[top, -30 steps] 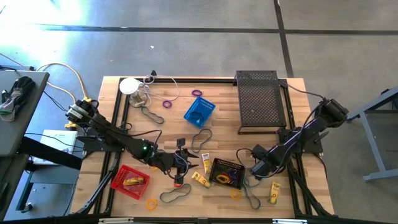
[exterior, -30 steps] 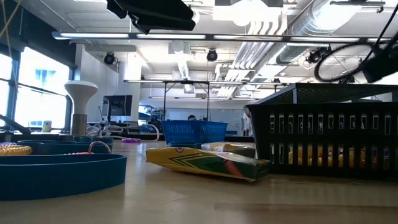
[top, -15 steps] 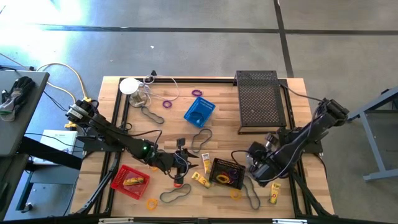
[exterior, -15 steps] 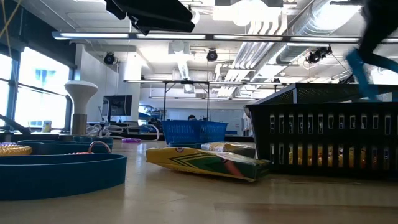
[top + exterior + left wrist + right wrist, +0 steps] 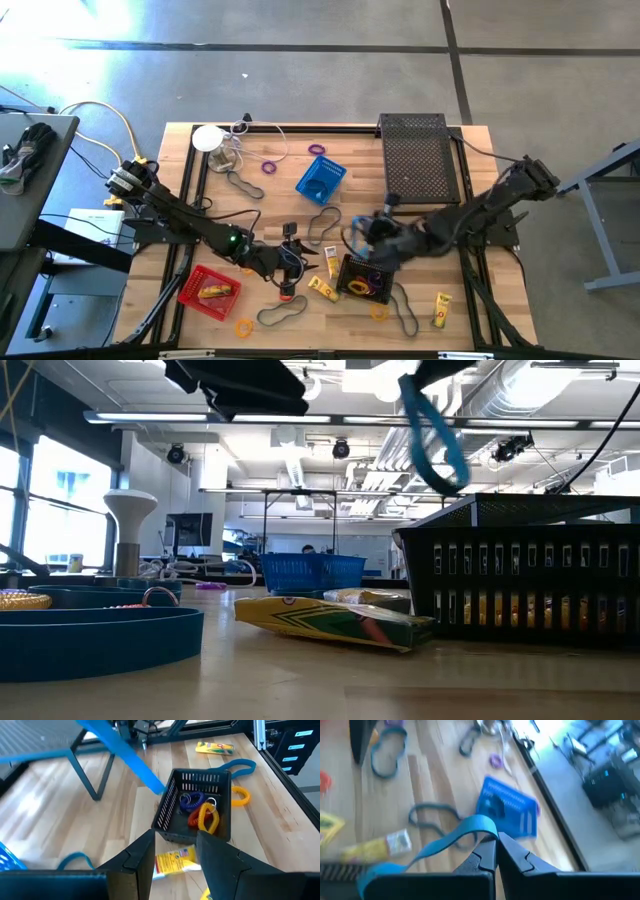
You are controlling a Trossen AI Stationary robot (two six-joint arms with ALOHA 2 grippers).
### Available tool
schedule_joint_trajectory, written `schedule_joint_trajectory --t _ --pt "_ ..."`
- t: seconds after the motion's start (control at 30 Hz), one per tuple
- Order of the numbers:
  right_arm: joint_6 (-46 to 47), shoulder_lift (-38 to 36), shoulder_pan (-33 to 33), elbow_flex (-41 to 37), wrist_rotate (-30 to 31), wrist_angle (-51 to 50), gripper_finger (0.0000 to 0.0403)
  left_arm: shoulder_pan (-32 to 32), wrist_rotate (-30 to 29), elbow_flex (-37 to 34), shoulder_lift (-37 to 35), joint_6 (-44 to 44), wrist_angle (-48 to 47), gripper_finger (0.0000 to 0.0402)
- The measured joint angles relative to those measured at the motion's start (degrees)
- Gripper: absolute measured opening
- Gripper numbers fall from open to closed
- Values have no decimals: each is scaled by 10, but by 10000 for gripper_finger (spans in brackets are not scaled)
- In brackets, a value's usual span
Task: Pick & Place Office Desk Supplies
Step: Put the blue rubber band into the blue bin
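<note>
A blue elastic band loop (image 5: 451, 840) is pinched in the right gripper (image 5: 496, 851)'s clenched fingers, carried toward the blue basket, presumably for dropping in; the left gripper (image 5: 175, 851) waits near a red ring (image 5: 287, 293) on the counter (image 5: 270, 190), fingers parted, empty.

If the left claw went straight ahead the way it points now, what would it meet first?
Probably the black mesh basket, which sits directly beyond the left claw in its wrist view. A yellow tube lies on the table between them, likely below the claw's line; depth is unclear.

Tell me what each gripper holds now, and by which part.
The right gripper pinches a blue band loop at one end; the rest hangs free. The left gripper holds nothing.
</note>
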Motion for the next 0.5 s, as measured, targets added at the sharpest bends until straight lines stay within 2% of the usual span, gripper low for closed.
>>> schedule_joint_trajectory --t 0.2,0.4,0.5 --pt "-139 0 -100 0 -9 133 2 -12 0 0 0 -42 -29 139" --pt "-228 9 -211 -14 -192 282 2 -30 0 0 0 -52 -44 139" --pt "-246 19 -261 -24 -245 328 2 -36 0 -1 0 -53 -48 139"
